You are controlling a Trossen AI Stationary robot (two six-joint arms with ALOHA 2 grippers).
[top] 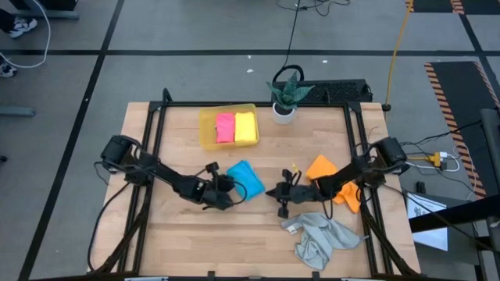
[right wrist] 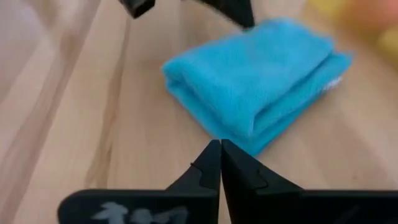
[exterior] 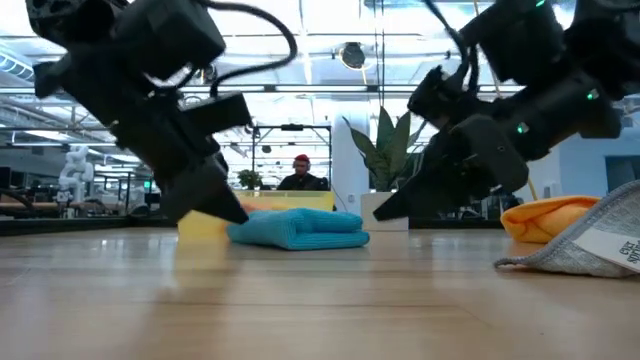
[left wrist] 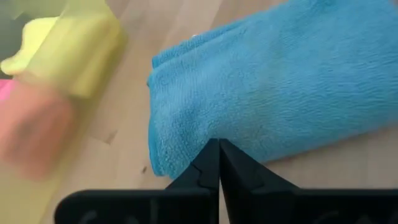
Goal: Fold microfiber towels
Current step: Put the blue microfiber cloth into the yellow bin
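Folded blue towel (top: 247,179) between both closed pincers

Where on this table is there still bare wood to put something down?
Bare wood lies along the near left edge of the table, below the left gripper, and beside the yellow tray toward the left rail. The middle is crowded: both shut grippers flank the blue towel, right gripper close by. Orange towel and grey towel fill the right side.
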